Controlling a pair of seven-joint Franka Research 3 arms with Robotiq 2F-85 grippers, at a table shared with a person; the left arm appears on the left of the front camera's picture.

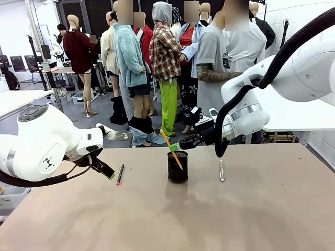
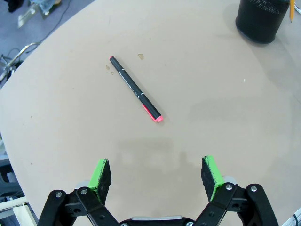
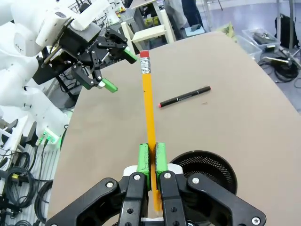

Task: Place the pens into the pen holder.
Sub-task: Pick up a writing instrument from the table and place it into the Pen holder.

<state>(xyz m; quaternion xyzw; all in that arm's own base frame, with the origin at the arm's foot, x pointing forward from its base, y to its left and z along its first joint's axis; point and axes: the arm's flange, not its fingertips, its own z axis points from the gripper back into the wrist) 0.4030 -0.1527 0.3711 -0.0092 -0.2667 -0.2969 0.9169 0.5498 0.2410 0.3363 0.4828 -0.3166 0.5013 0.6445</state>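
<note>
Pencil [image 1: 166, 140], pinched in the right jaws, slanted in front of the cup [image 1: 175, 175] at frame centre, likely for release; left jaws, spread, hung over the black pen [image 2: 135, 89] at left, seemingly the next pick.

Orange pen [image 3: 148, 103], black mesh holder [image 1: 177, 167], black-pink pen [image 2: 135, 88], silver pen [image 1: 221, 170].

Bright, even overhead light, diffuse; no hard glare on the matte counter [image 1: 251, 209]. Shadows weak: a faint smudge on the near side of the pen holder [image 1: 177, 166]; in the left wrist view, a pale blurred pair of patches on the counter ahead of the left fingers [image 2: 101, 175]. White shell of the right arm [image 1: 309, 68] close to blown out. Both wrist views bow the counter edge strongly. Pencil [image 3: 148, 108] and right fingers [image 3: 143, 160] crisp; far background soft.
</note>
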